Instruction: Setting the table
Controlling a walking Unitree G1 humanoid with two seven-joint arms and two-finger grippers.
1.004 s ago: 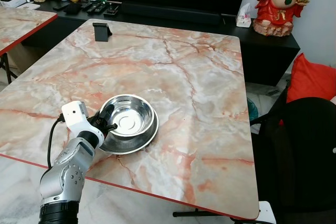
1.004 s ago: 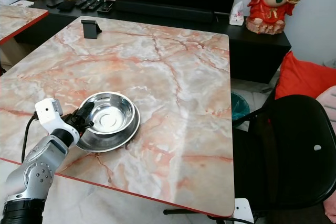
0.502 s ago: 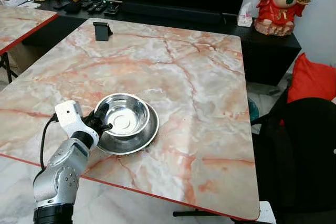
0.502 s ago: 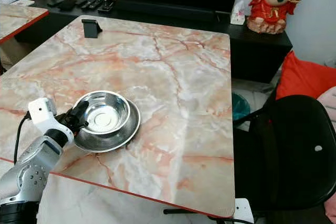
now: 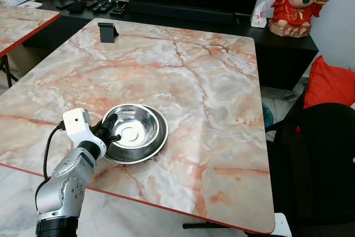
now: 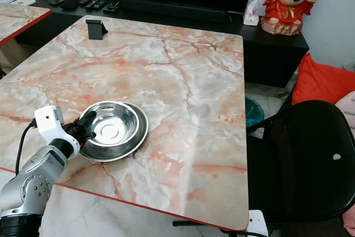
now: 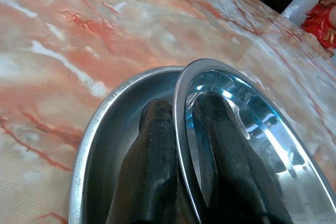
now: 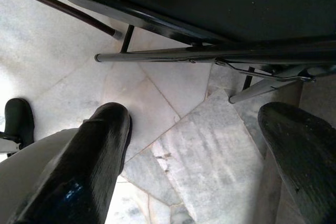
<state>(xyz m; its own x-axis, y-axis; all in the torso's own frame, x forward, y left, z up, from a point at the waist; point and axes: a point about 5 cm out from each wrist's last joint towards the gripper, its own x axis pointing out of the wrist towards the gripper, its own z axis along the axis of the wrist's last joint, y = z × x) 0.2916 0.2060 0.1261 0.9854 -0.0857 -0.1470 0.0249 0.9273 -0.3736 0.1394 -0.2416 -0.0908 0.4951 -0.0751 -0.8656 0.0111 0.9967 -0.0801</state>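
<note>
pink-orange veined marble table point(image 5: 211, 81) with a red edge; shiny silver bowl point(image 5: 133, 127); black-fingered left gripper point(image 5: 111, 131); red cushion point(image 5: 330, 84).

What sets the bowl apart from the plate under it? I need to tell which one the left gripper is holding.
The bowl is smaller and deeper; the plate is wider and shallower, its rim showing around the bowl. The left gripper is shut on the bowl's rim, one finger inside and one outside; the plate is not gripped. The bowl sits in the plate, which lies on the table. Both are shiny steel and round.
</note>
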